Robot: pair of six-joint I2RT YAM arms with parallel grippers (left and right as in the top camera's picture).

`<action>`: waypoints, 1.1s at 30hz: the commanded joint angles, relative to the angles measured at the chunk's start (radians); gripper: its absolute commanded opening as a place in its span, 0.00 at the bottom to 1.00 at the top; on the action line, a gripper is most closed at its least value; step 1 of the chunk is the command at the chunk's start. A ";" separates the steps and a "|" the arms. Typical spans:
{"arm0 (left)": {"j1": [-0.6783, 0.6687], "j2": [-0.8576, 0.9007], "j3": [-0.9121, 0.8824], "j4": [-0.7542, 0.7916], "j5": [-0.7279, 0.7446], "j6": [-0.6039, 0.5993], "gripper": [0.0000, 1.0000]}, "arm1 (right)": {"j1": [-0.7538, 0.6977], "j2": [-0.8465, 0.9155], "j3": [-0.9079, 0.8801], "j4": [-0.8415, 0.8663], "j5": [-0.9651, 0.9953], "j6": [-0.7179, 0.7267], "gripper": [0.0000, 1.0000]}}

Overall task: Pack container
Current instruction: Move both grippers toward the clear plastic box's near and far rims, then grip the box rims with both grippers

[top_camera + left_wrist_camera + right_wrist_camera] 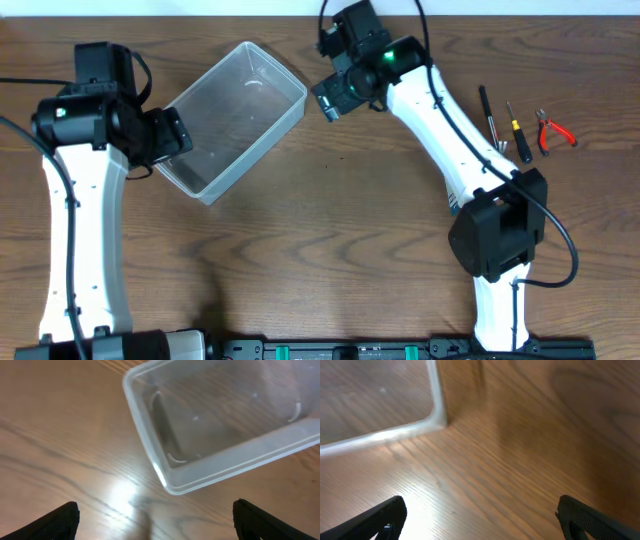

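Note:
The clear plastic container (235,115) lies empty on the wood table at upper left of centre. It also shows in the left wrist view (220,425) and its corner in the right wrist view (380,405). My left gripper (172,135) is open and empty just beside the container's left end, not touching it. My right gripper (332,98) is open and empty just right of the container's right corner. In the left wrist view the fingertips (156,522) spread wide over bare table; likewise in the right wrist view (482,520).
Hand tools lie at the far right: a black-handled tool with a forked metal head, a screwdriver (518,133) and red-handled pliers (553,130). The right arm's base (497,235) stands at the bottom edge, right of centre.

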 commanded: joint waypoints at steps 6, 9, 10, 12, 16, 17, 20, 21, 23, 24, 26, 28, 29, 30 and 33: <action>-0.002 0.056 -0.004 0.034 0.057 -0.012 0.91 | 0.048 -0.004 0.017 0.116 -0.107 0.018 0.99; -0.002 0.056 -0.013 0.067 0.065 0.007 0.91 | 0.070 -0.004 0.017 0.162 -0.106 0.016 0.98; -0.002 0.056 -0.015 0.081 0.077 0.018 0.91 | 0.077 -0.004 0.017 0.178 -0.106 0.016 0.97; -0.002 0.056 -0.015 0.105 0.097 0.023 0.90 | 0.092 -0.004 0.017 0.216 -0.104 0.010 0.91; -0.002 0.060 -0.017 0.138 0.119 0.018 0.87 | 0.103 0.008 0.017 0.268 -0.072 0.010 0.75; -0.001 0.063 -0.017 0.140 0.119 0.002 0.85 | 0.104 0.016 0.017 0.275 -0.071 0.010 0.74; -0.001 0.073 -0.019 0.133 0.091 -0.099 0.82 | 0.104 0.056 0.017 0.277 -0.072 0.010 0.70; -0.001 0.074 -0.021 0.132 0.080 -0.132 0.80 | 0.104 0.070 0.017 0.275 -0.072 0.011 0.70; -0.001 0.076 -0.030 0.132 0.068 -0.178 0.78 | 0.102 0.100 0.017 0.269 -0.071 0.011 0.70; -0.001 0.076 -0.034 0.132 0.064 -0.191 0.76 | 0.101 0.117 0.017 0.266 -0.069 0.011 0.70; -0.001 0.078 -0.041 0.128 0.058 -0.205 0.72 | 0.097 0.147 0.017 0.258 -0.052 0.011 0.69; 0.002 0.081 -0.050 0.121 0.055 -0.205 0.69 | 0.097 0.172 0.017 0.254 -0.036 0.010 0.69; 0.003 0.082 -0.055 0.117 0.055 -0.205 0.70 | 0.097 0.181 0.017 0.254 -0.029 0.010 0.68; 0.005 0.083 -0.064 0.116 0.055 -0.205 0.69 | 0.097 0.191 0.017 0.254 -0.027 0.010 0.67; 0.012 0.083 -0.093 0.119 0.055 -0.211 0.69 | 0.095 0.206 0.017 0.256 -0.027 0.002 0.67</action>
